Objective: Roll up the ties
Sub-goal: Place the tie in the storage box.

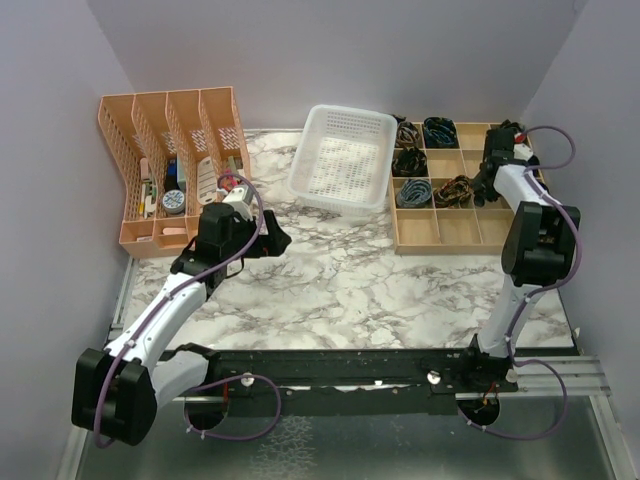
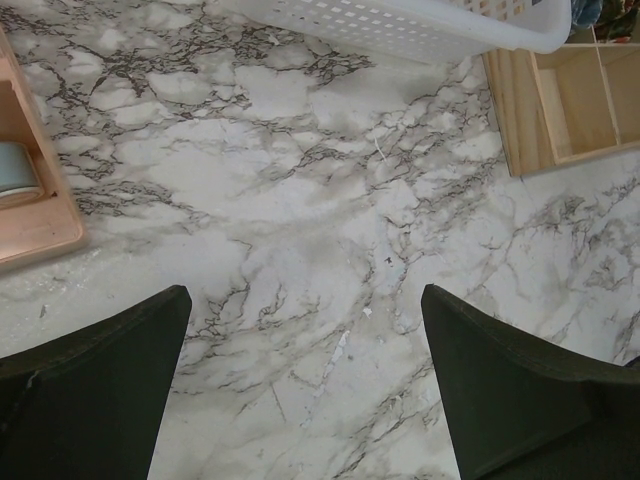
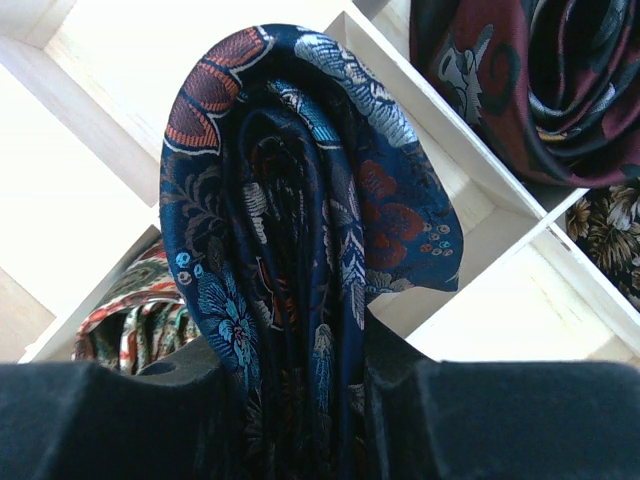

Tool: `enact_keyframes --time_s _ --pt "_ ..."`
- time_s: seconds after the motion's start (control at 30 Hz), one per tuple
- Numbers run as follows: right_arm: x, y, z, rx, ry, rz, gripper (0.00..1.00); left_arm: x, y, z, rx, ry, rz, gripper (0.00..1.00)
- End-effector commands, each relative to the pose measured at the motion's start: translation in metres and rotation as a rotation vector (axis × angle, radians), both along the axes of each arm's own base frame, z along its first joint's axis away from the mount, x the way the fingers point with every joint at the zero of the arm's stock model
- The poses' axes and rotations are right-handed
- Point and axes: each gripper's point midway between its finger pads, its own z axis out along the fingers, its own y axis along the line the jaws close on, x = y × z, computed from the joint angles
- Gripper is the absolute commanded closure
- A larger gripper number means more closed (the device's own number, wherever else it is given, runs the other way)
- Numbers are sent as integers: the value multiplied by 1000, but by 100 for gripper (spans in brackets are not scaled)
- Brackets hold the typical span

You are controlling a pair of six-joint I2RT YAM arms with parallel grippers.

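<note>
The right gripper [image 3: 300,410] is clamped on a rolled tie [image 3: 300,200] above the organiser [image 1: 440,232]. Several compartments there hold other ties [image 1: 412,192], and some hold none. The left gripper [image 2: 305,380] hangs with jaws apart over the tabletop [image 2: 300,200]. No unrolled tie shows, so the task looks nearly done.

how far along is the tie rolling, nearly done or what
Done: several rolled ties already sit in the wooden organizer. In hand: the right claw grips a rolled navy floral tie over the dividers, not yet set down. The left claw hangs open and empty above the marble tabletop. Left: placing this roll. Some compartments are empty, and no unrolled tie shows in these views.
</note>
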Motion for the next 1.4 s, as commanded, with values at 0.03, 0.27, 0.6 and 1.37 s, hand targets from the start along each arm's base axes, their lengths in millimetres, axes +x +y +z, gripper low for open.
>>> enact_keyframes --time_s 0.03,0.27,0.6,1.37 --pt "1 -8 -12 22 25 18 100 5 -5 7 -27 -23 -44 1" --pt "7 -11 -26 22 64 74 100 7 -5 6 -36 -20 -49 1" --pt "16 -21 -48 5 72 75 100 10 -6 6 -39 -14 -55 1" --pt "18 -8 -67 118 127 74 100 14 -9 4 -46 -1 -72 1"
